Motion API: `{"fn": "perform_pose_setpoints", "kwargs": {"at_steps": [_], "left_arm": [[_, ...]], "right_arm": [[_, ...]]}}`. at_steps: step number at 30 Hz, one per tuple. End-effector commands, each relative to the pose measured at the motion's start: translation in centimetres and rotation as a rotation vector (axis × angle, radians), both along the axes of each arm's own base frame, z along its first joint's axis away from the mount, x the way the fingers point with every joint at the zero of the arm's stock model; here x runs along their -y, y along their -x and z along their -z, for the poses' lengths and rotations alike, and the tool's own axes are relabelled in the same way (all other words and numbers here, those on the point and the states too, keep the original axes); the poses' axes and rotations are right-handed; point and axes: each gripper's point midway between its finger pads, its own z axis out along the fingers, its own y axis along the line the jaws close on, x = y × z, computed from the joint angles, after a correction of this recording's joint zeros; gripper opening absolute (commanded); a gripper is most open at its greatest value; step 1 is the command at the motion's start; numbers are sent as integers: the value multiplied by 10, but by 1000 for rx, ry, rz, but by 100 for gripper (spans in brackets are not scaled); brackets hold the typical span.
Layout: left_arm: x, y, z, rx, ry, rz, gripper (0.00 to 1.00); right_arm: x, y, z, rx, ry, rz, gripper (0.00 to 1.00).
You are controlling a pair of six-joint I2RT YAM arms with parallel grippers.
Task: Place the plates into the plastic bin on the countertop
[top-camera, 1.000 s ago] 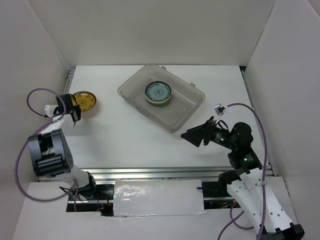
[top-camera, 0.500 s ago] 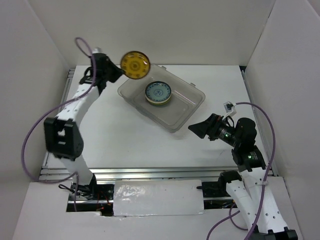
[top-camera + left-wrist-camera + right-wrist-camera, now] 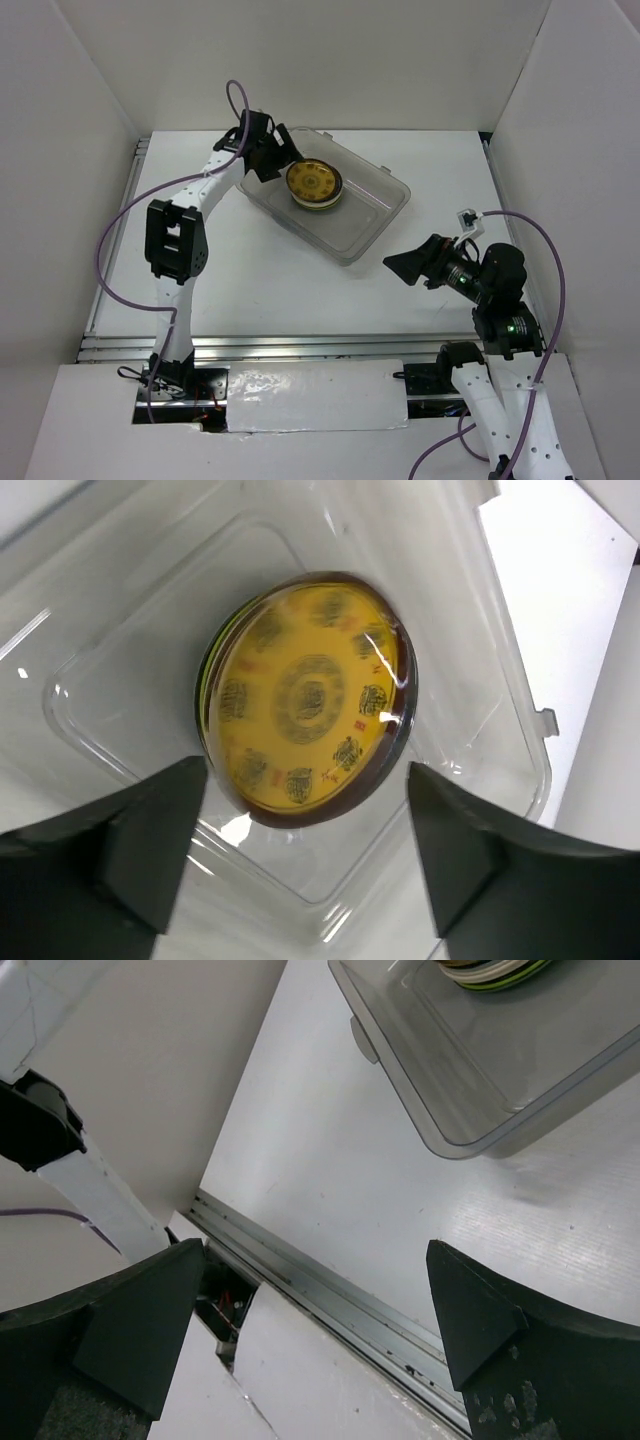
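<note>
Plates (image 3: 314,203): a small stack sits inside the plastic bin (image 3: 385,215), toward its far-left half. The top one is the golden-brown plate (image 3: 314,182), face up, with a yellow centre, dark printed motifs and a brown rim. From the left wrist view this plate (image 3: 310,695) covers the ones below. Only a dark and green sliver of edge shows at its left side. The right wrist view catches the side of the stack (image 3: 490,972) over the bin's rim, with cream and lime-green edges.

The bin stands slantwise on the countertop (image 3: 250,270), at the far middle of the white surface. It is well apart from the metal rail (image 3: 300,345) at the front.

Left gripper (image 3: 282,168): reaches over the bin's left rim, just beside the stack. Its jaws are spread wide. The two dark fingers (image 3: 150,830) flank the golden-brown plate without clamping it, and nothing is in their hold. Whether the left fingertip brushes the plate's edge cannot be told.

Right gripper (image 3: 405,265): hangs over bare countertop, near the bin's front-right corner but apart from it. Its jaws are at full spread, with nothing between the fingers (image 3: 140,1320). Its camera looks past the bin's corner (image 3: 480,1090) to the rail (image 3: 320,1280).

A purple cable (image 3: 120,240) loops off the left arm.
</note>
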Motion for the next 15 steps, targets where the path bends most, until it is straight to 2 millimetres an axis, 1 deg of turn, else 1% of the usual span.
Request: {"fn": "perform_pose_setpoints", "kwargs": {"at_steps": [1,2,3,4,5,6,7,8,9,10,11,12,13,14,15], "left_arm": [[11,2,-49,106,-16,39,99],[9,9,-58,109,-33,40,99],[9,20,-86,154,-48,43,99],[1,33,-93,152,-122,20,99],[-4,41,-106,169,-143,11,99],[-12,51,-113,172,-169,0,99],[-28,64,-138,212,-212,-33,99],[-36,76,-146,216,-247,-34,99],[-52,101,-154,197,-317,-18,99],[-64,115,-155,175,-366,-31,99],[-80,127,-157,168,-435,-68,99],[-96,153,-152,140,-488,-53,99],[-108,165,-148,130,-518,-67,99],[-126,175,-148,125,-553,-108,99],[-141,198,-142,116,-569,-121,99]], "right_arm": [[3,3,-19,56,21,3,100],[4,3,-22,60,27,8,100],[7,0,-24,69,47,31,100],[11,-2,-27,66,64,54,100],[15,-5,-29,64,76,84,100],[19,-8,-32,70,89,109,100],[28,-14,-34,70,122,164,100],[32,-18,-35,68,139,189,100],[45,-29,-25,28,204,265,100],[51,-33,-25,10,233,300,100],[59,-37,-36,18,257,344,100],[61,-43,-32,-13,291,361,100],[72,-47,-41,-1,321,429,100],[76,-50,-44,-5,337,454,100],[80,-51,-48,6,360,475,100]]}}
